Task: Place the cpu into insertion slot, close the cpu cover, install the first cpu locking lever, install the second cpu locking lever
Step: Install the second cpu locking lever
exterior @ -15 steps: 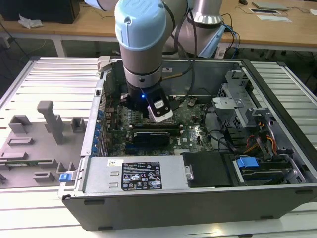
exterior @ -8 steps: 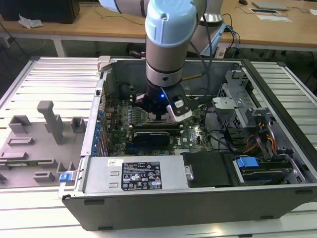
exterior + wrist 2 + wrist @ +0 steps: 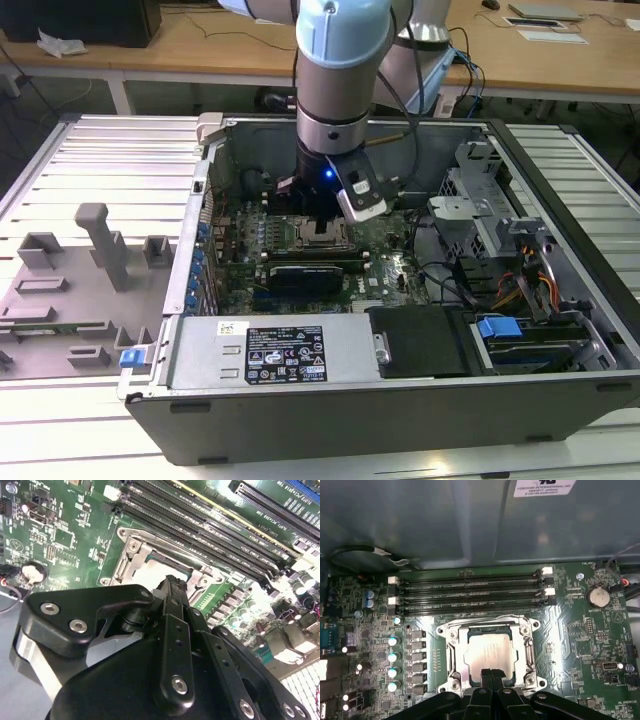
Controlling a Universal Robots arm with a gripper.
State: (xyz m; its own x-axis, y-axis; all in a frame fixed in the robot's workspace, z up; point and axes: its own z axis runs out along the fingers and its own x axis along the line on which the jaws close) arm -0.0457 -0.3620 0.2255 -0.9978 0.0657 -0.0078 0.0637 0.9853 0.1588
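The cpu [image 3: 487, 650], a pale silvery-tan square, lies in the insertion slot [image 3: 535, 626] on the green board. The cpu cover [image 3: 456, 652], a thin silvery frame, lies flat around it with the chip showing through its cut-out. My black gripper [image 3: 491, 671] is shut, with nothing between its fingertips. Its tips are at one edge of the cpu and hide that edge. In the second wrist view the gripper [image 3: 172, 581] points down at the socket [image 3: 131, 562]. In the exterior view the gripper [image 3: 322, 222] hangs straight over the socket [image 3: 318, 238] inside the open computer case.
Long black memory slots [image 3: 470, 592] run beside the socket, with a coin battery [image 3: 598, 597] near them. The case walls, a power supply [image 3: 290, 350], a drive cage [image 3: 480, 200] and cables ring the board. A grey fixture tray [image 3: 80, 280] sits at the exterior view's left.
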